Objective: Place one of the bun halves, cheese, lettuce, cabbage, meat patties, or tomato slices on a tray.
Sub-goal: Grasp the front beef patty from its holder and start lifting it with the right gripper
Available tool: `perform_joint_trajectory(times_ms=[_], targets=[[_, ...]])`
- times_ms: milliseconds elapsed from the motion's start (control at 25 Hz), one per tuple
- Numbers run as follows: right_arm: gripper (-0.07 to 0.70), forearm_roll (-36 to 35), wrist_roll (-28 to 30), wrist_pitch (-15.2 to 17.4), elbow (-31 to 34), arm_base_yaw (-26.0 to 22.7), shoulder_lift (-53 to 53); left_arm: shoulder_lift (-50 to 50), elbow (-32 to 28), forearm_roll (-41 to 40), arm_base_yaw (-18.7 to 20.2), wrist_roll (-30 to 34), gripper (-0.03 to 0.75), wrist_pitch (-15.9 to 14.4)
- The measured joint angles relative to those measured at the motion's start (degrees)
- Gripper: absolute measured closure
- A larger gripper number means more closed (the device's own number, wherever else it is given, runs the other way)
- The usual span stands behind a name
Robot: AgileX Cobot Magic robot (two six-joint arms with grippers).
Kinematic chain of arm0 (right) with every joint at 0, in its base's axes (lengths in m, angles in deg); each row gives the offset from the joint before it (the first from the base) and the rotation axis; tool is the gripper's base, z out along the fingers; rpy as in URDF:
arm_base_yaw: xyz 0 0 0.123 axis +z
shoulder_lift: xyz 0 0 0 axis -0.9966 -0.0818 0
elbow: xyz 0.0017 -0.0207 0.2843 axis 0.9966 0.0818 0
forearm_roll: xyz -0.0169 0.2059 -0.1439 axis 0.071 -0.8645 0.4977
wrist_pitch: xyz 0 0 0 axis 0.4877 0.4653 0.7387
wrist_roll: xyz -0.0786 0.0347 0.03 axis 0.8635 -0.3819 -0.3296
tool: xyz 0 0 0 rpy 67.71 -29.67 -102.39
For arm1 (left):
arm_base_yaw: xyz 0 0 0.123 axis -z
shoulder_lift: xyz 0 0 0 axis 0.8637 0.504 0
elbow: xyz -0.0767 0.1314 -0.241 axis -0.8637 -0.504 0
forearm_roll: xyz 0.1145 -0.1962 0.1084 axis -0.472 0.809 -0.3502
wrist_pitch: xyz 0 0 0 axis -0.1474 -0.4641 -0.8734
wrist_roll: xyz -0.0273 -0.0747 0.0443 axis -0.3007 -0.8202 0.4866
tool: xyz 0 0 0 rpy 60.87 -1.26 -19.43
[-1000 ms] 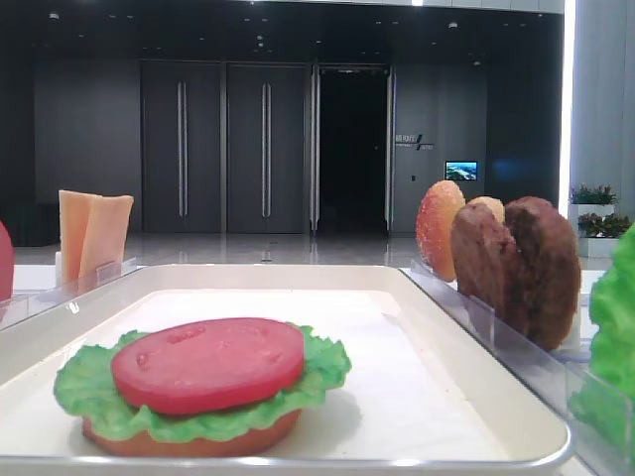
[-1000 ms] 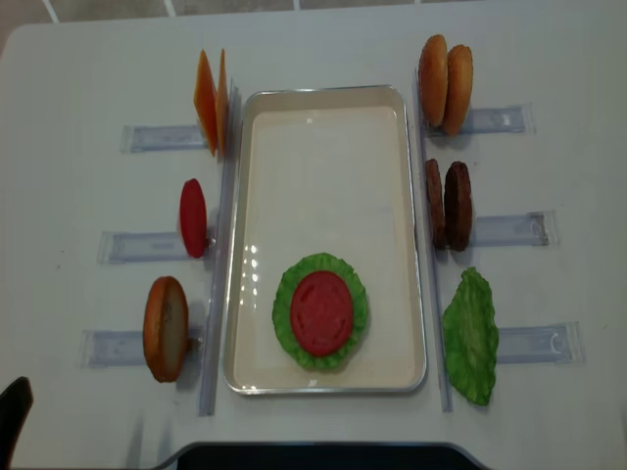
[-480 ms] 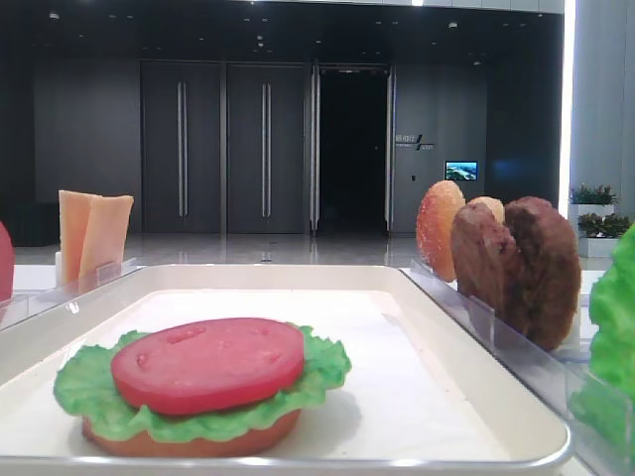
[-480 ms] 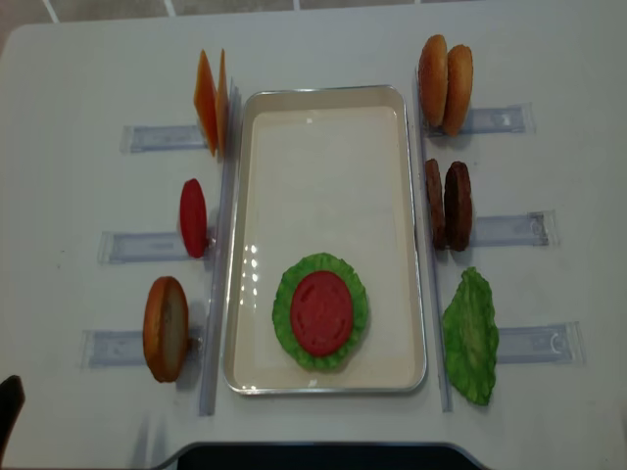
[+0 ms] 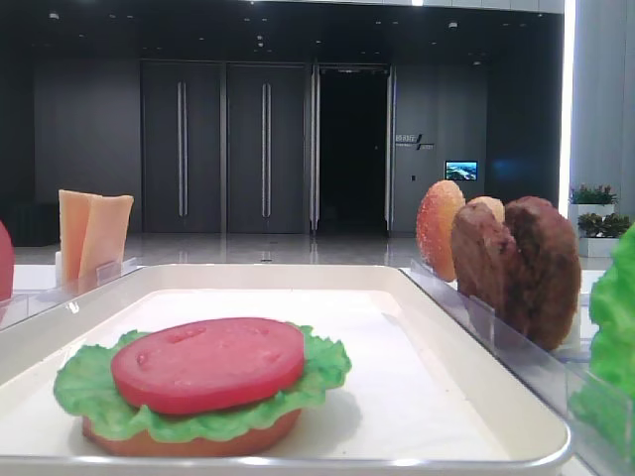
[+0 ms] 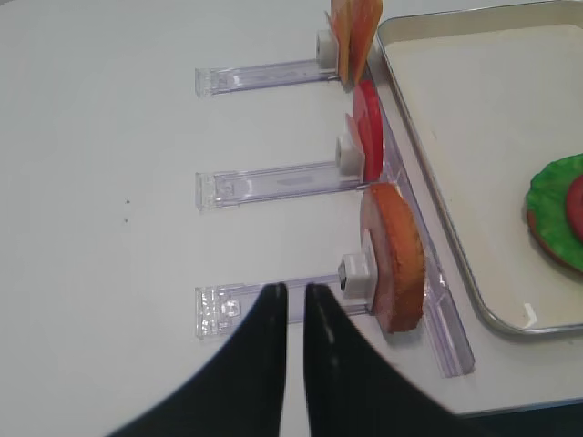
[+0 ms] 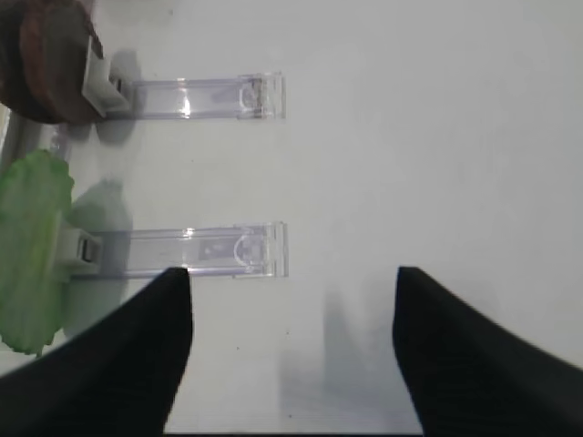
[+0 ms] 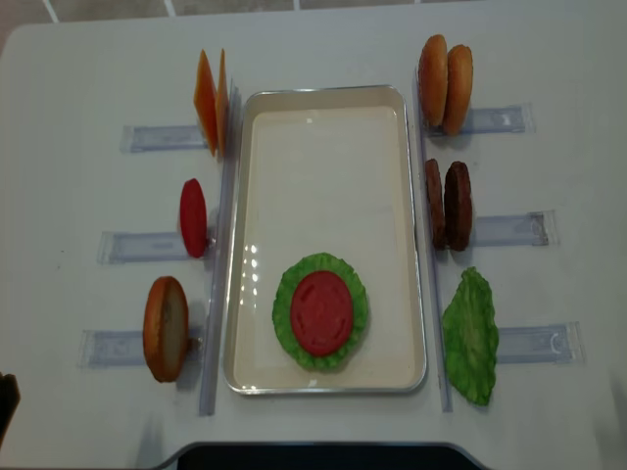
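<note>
Centrally, the large white rectangular tray (image 8: pixel 325 147) carries a red tomato slice (image 8: pixel 321 312) on ruffled green lettuce (image 8: pixel 282 311) toward the frame's bottom. Two dark-brown grainy meat patties (image 8: pixel 449 204) stand on edge right of the tray. The left gripper (image 6: pixel 294 300) has its black fingers nearly together, holding nothing (lower middle of its wrist view); the right gripper (image 7: pixel 291 282) stands wide apart over bare table.
</note>
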Motion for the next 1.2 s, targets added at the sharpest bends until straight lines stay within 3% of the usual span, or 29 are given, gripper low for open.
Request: perform_joint_trajectory(times_ms=[560,1200], targets=[[0.153,-0.15,0.0,0.0,-20.62,0.0,-37.31,0.0,0.0,0.06,0.0,0.0,0.689,0.0],[0.153,0.2,1.24,0.12,-39.63,0.0,-60.05,0.0,0.0,0.06,0.0,0.0,0.715,0.0]])
